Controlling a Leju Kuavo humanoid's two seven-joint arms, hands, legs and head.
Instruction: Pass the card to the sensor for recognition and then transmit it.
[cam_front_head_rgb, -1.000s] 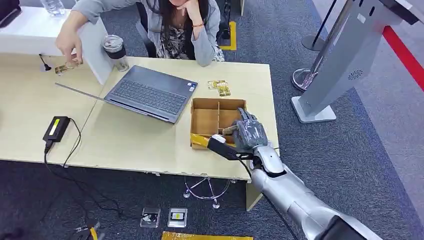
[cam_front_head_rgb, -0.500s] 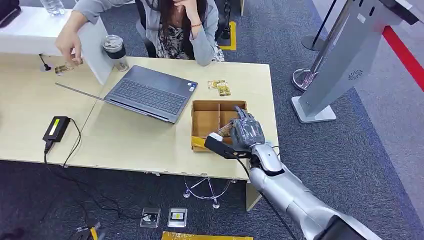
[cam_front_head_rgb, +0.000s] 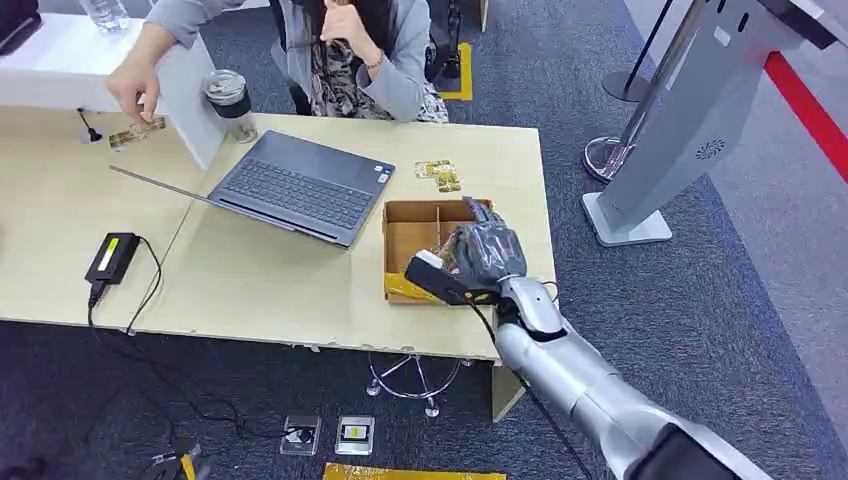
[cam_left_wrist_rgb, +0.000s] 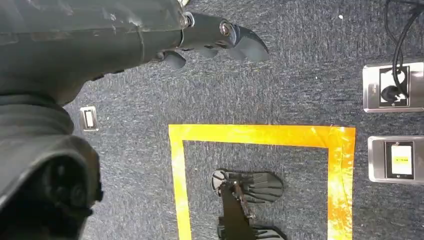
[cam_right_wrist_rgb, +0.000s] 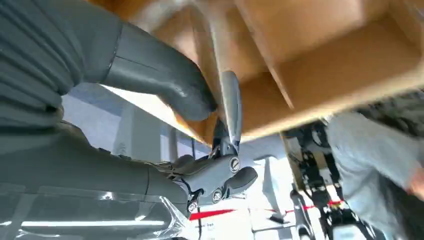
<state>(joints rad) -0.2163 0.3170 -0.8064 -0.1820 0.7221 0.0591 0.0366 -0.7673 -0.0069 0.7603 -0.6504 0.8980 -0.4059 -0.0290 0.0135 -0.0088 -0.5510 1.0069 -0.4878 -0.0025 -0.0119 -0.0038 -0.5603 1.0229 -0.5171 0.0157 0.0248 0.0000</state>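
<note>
Right hand (cam_front_head_rgb: 483, 252) sits over the right-hand compartment of the cardboard box (cam_front_head_rgb: 408, 232) on the bench (cam_front_head_rgb: 250, 270). Compared with 1.0 s ago, the hand has risen and moved slightly toward the far side of the box; its wrist is tilted more, and the black wrist camera block now lies nearer the box's front wall. In the right wrist view the thumb (cam_right_wrist_rgb: 165, 82) and a darker finger (cam_right_wrist_rgb: 231, 107) close toward each other just in front of the box divider. A thin pale edge runs between them, but I cannot tell whether that is a card or part of the box, so the grip on a card cannot be confirmed.

2 loose cards (cam_front_head_rgb: 440, 174) lie on the bench just beyond the box, beside the open laptop (cam_front_head_rgb: 300, 186); position unchanged from the earlier frames.

Left hand (cam_left_wrist_rgb: 200, 37) hangs over the carpet, fingers open, holding nothing, above a yellow tape outline (cam_left_wrist_rgb: 260, 137) on the floor.

The person (cam_front_head_rgb: 350, 50) at the far side has leaned a little to the side since 0.5 s ago; the person's hand (cam_front_head_rgb: 132, 88) holds a card (cam_front_head_rgb: 137, 132) at the white counter, roughly where it was. A lidded cup (cam_front_head_rgb: 230, 100) stands near the laptop, a black power adapter (cam_front_head_rgb: 112, 256) at the bench's left.
</note>
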